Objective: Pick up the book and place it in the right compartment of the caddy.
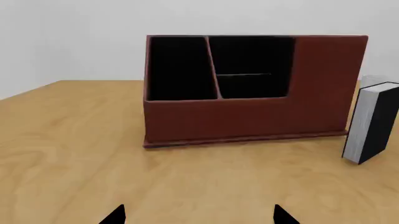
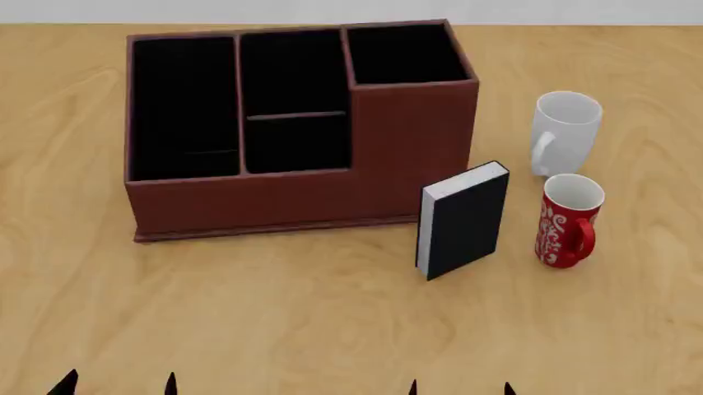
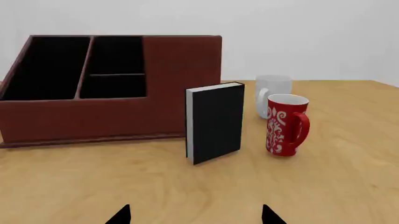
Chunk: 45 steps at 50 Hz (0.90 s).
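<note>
Nothing is done yet: the book (image 2: 463,220) stands upright on the table (image 2: 329,329), just near the caddy (image 2: 286,197) below its empty right compartment (image 2: 401,53). My left gripper (image 2: 118,385) and right gripper (image 2: 462,388) wait open, holding nothing.

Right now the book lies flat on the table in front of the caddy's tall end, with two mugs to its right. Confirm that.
Not quite. The book does not lie flat: it stands upright on its bottom edge, as the head view shows. The rest holds: it is on the table in front of the tall end of the caddy, with the white mug and the red mug to its right.
</note>
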### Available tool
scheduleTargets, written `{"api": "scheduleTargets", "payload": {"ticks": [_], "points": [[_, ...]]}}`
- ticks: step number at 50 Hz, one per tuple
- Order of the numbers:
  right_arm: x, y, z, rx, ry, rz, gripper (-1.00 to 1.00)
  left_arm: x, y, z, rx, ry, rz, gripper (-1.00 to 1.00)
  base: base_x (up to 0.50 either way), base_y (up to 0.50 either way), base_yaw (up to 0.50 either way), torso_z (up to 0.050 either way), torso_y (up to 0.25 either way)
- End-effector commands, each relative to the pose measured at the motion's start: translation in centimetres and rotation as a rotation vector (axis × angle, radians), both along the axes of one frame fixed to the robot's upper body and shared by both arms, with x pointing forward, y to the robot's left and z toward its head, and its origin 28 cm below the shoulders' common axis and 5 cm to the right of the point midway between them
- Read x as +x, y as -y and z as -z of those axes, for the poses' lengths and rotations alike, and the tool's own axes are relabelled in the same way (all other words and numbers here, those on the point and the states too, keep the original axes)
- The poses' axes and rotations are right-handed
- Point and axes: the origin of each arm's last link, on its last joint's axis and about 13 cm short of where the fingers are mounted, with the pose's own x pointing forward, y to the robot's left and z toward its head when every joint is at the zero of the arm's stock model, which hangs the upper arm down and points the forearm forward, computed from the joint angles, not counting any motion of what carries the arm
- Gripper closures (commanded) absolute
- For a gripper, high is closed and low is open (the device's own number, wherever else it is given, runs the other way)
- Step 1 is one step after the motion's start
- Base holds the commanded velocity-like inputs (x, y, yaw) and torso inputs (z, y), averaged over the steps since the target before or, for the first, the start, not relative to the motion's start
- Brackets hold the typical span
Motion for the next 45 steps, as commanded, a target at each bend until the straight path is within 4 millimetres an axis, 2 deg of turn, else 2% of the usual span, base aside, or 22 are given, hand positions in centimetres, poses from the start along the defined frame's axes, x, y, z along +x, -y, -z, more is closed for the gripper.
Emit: {"api": "scheduleTargets", "payload": {"ticks": [1,4,7,9,13,15,21,28,32,39,45], "points": [[0.0,0.0,0.1,0.000,0.000,0.000,-1.00,0.0,0.0,0.0,0.000,0.000,0.000,-1.00,0.00,0.00,0.00,0.000,0.000],[-0.9,-0.1,-0.3,0.012,0.019,-0.006,-1.00,-1.5,-0.1,-0.3,0.029,0.057,0.003,-1.00,0.00,0.00,0.00,0.005,0.000],[-1.2,-0.1,-0.5,0.017,0.030,-0.027,-1.00,-1.9,0.0,-0.2,0.038,0.043,0.040,-1.00,0.00,0.00,0.00,0.050,0.000],[-1.3,-0.1,-1.2,0.022,0.043,-0.027,-1.00,-1.9,-0.2,-1.0,0.021,0.067,0.035,-1.00,0.00,0.00,0.00,0.050,0.000],[-0.6,0.1,-3.7,0.025,0.112,-0.030,-1.00,-1.1,-0.8,-3.1,0.002,0.114,0.023,-1.00,0.00,0.00,0.00,0.050,0.000],[0.2,0.4,-5.7,0.024,0.173,-0.031,-1.00,-0.5,-0.9,-4.9,0.015,0.154,0.016,-1.00,0.00,0.00,0.00,0.050,0.000],[1.7,0.7,-9.0,0.007,0.251,-0.025,-1.00,0.9,-1.3,-8.0,0.029,0.209,-0.008,-1.00,0.00,0.00,0.00,0.050,0.000],[1.6,1.3,-12.8,0.020,0.357,-0.017,-1.00,2.2,-1.5,-12.3,0.055,0.317,-0.052,-1.00,0.00,0.00,0.00,0.050,0.000],[1.7,1.3,-12.9,0.019,0.356,-0.025,-1.00,2.2,-1.2,-13.2,0.100,0.365,-0.052,-1.00,0.00,0.00,0.00,0.050,0.000],[1.6,0.8,-13.0,-0.009,0.334,-0.041,-1.00,2.0,-1.5,-12.7,0.131,0.357,-0.062,-1.00,0.00,0.00,0.00,0.050,0.000],[1.3,0.6,-13.0,-0.014,0.337,-0.077,-1.00,1.6,-1.7,-13.5,0.105,0.389,-0.085,-1.00,0.43,0.00,0.00,0.000,0.000]]}}
